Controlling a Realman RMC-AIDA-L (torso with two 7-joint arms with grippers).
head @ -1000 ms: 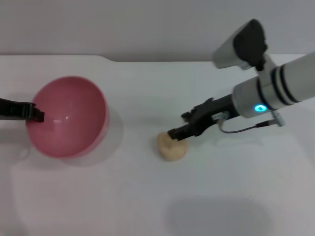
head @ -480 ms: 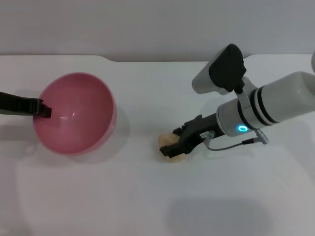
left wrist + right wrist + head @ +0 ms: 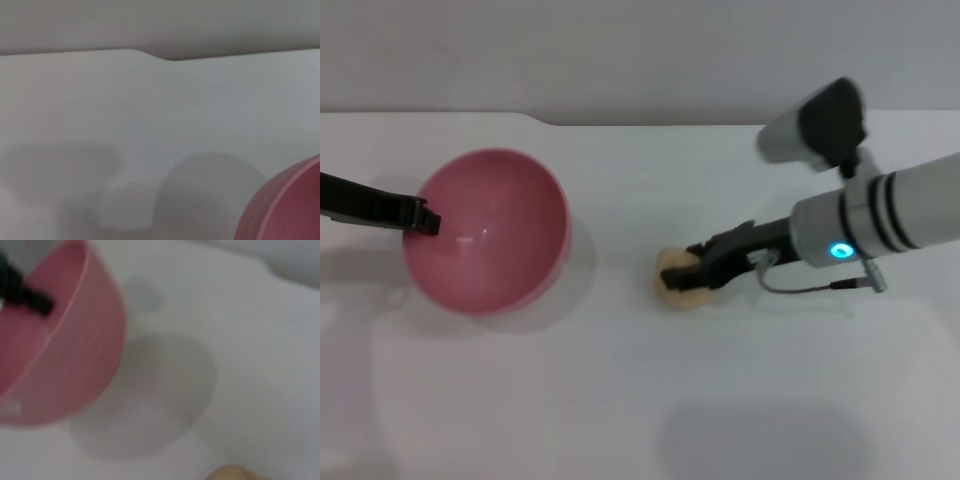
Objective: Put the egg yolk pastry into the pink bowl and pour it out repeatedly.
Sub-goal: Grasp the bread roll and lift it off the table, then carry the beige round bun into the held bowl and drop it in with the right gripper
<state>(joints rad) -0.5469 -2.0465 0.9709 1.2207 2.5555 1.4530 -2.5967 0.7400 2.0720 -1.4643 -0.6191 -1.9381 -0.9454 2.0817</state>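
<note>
The pink bowl (image 3: 490,235) is on the left of the white table in the head view, tilted with its opening facing up and toward me. My left gripper (image 3: 423,219) is shut on its left rim. The egg yolk pastry (image 3: 676,283), a small tan bun, sits right of centre with my right gripper (image 3: 696,273) closing on it from the right. In the right wrist view the bowl (image 3: 60,345) fills the left, a black left finger (image 3: 27,297) shows at its rim, and a sliver of the pastry (image 3: 231,473) shows at the edge. The left wrist view catches only part of the bowl.
The white table (image 3: 620,400) stretches wide around both things and ends at a grey wall (image 3: 620,50) at the back. The bowl throws a soft shadow (image 3: 150,400) on the table beside it.
The left gripper has carried the bowl to the right, toward the middle. The right gripper has come down onto the pastry and is closing on it, and the pastry has shifted slightly up and right.
</note>
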